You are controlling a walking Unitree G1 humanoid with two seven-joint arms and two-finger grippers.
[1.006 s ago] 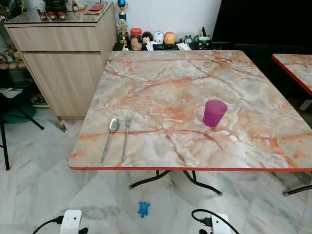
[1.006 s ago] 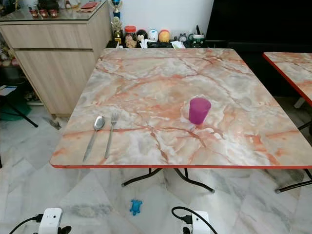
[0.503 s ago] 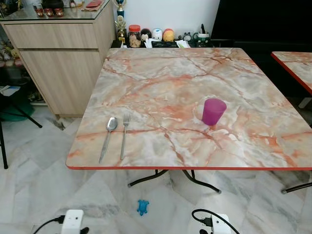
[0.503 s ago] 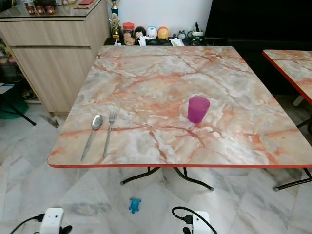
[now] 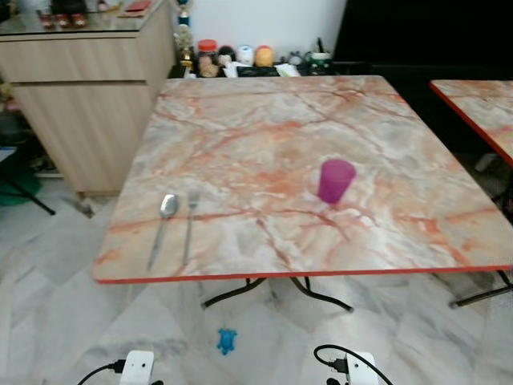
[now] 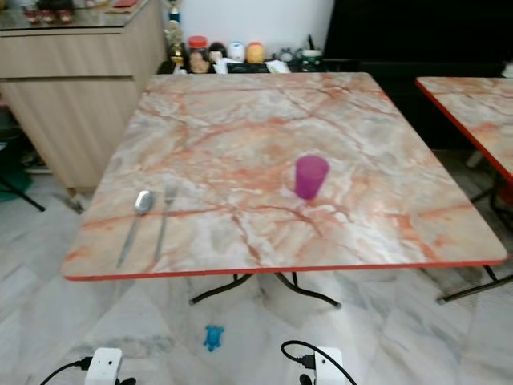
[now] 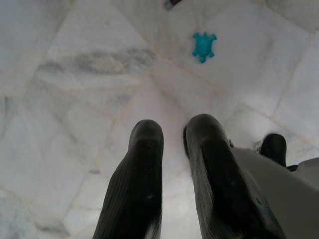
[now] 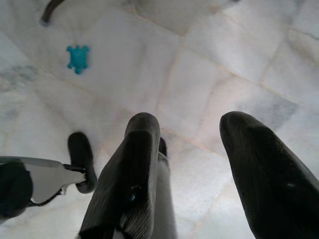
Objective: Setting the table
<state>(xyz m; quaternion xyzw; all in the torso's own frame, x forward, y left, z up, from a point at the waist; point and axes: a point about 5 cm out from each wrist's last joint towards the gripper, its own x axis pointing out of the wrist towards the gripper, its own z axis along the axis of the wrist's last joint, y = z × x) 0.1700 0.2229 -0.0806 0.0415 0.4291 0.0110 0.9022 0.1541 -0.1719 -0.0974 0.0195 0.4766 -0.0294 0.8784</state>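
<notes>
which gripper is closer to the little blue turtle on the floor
Hard to call, roughly equal. Both hang idle above the floor: the left gripper and the right gripper each look down on the turtle lying ahead, under the table's near edge.

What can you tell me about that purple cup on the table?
The purple cup is a plain tumbler, seemingly plastic, wider at the rim than at the base, with no handle. It stands upright on the marble-patterned table, right of the middle and towards the near edge. Nothing touches it but the tabletop. A spoon and fork lie well off to its left. Whether it holds anything cannot be told.
</notes>
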